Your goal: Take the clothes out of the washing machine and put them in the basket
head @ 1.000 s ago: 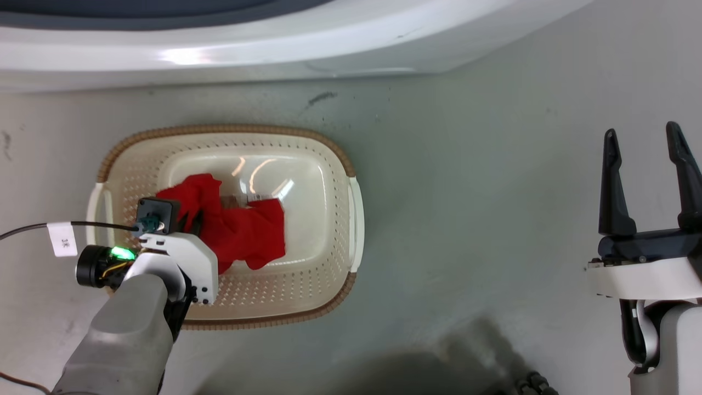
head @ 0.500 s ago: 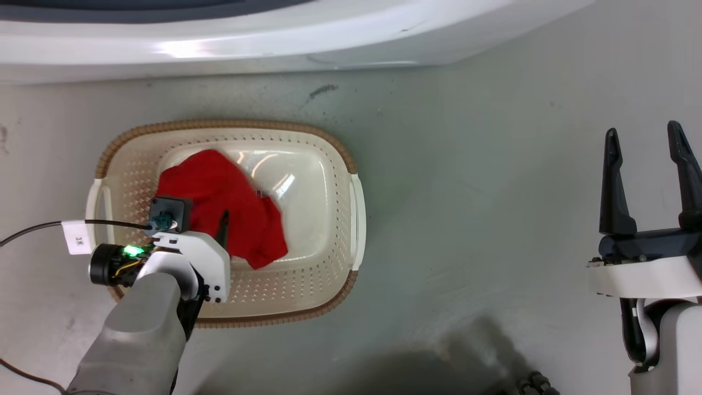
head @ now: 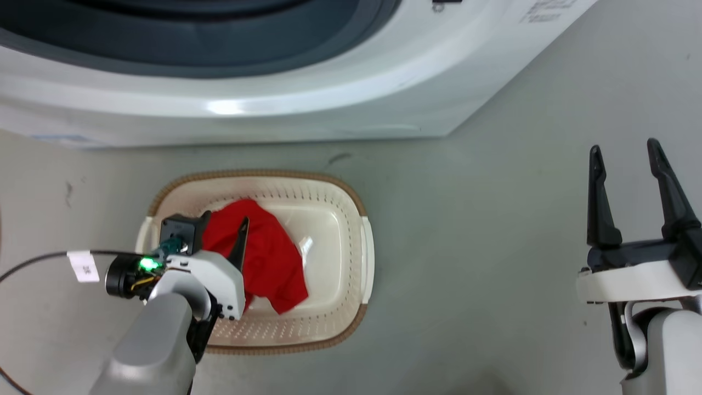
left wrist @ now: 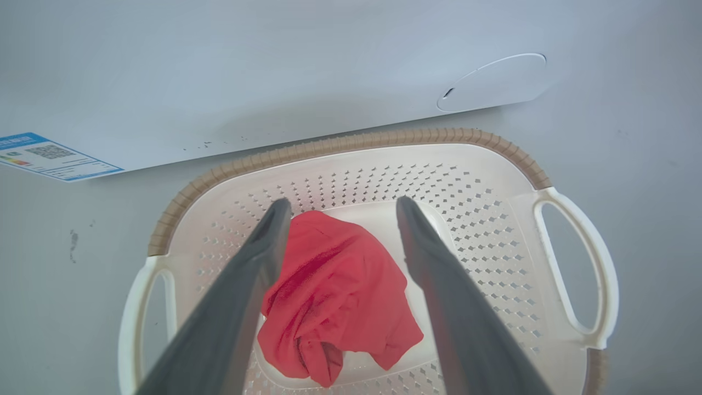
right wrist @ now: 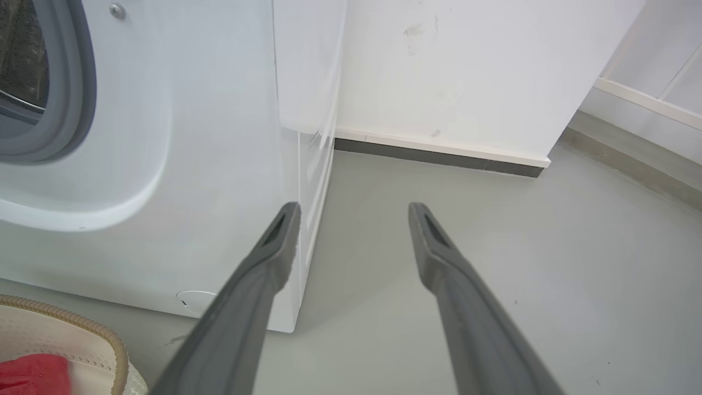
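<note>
- Left gripper (left wrist: 341,206) hovers above the basket (left wrist: 384,138), fingers spread wide, gripping nothing.
- Plain red garment (left wrist: 334,291) lies crumpled in the basket, beneath those fingers.
- Washing machine (head: 329,93) stands just behind the basket.
- Right gripper (head: 624,145) is over the floor (head: 493,247), fingers parted, empty.

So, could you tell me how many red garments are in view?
1: a red garment lying crumpled in the basket; another could be hidden beneath it or in the washing machine.
</note>
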{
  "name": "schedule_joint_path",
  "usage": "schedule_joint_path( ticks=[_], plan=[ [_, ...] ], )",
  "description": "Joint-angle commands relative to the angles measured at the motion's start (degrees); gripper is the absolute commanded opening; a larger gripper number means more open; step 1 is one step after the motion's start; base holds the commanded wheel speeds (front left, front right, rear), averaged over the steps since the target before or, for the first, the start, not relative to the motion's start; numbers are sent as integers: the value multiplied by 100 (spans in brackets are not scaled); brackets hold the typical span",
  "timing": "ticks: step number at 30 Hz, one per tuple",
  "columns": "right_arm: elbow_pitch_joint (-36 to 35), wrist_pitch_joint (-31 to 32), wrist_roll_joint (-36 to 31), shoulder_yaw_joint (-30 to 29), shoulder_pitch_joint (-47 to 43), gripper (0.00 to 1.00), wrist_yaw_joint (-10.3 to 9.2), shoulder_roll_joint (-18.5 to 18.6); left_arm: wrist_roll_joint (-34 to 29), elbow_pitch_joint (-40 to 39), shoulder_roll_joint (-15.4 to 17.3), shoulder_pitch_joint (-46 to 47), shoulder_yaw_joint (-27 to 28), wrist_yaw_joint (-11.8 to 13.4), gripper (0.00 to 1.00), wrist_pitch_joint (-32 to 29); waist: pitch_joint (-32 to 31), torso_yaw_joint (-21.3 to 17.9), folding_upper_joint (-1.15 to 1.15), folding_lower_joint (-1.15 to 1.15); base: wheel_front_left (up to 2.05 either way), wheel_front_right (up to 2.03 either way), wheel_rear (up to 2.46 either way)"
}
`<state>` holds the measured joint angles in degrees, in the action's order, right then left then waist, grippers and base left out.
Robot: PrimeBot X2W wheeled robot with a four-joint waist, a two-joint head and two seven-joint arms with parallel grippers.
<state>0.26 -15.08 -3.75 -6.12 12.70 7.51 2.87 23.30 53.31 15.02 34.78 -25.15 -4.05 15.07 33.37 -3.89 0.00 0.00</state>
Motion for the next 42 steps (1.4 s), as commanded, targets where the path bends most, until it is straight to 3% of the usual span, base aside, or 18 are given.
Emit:
schedule_joint_path(
  ticks=[1,13,23,28,32,42],
  plan=[
    [38,-14,3,-1,-95,100,-4,2,-71,-114,7,-171,71,-15,100,15,-383,77,0,0,0,0,0],
    [294,-13,131,55,-443,100,-4,2,-771,-1839,-10,-1319,894,-70,100,15,-1294,146,0,0,0,0,0],
    [373,-14,332,160,-566,100,-4,3,-1112,-2897,172,-1433,1334,-225,100,15,-1516,-155,0,0,0,0,0],
    [361,-13,432,226,-534,100,-4,2,-1112,-2891,431,-991,1317,-291,100,13,-1368,-446,0,0,0,0,0],
    [321,-14,520,289,-486,100,-4,0,-983,-2749,740,-294,1159,-326,100,-341,-1096,-687,0,0,0,0,0],
    [183,-14,861,451,-197,100,-4,-1,-351,-2070,1725,2183,403,-338,100,-2150,74,-1333,0,0,0,0,0]
  ],
)
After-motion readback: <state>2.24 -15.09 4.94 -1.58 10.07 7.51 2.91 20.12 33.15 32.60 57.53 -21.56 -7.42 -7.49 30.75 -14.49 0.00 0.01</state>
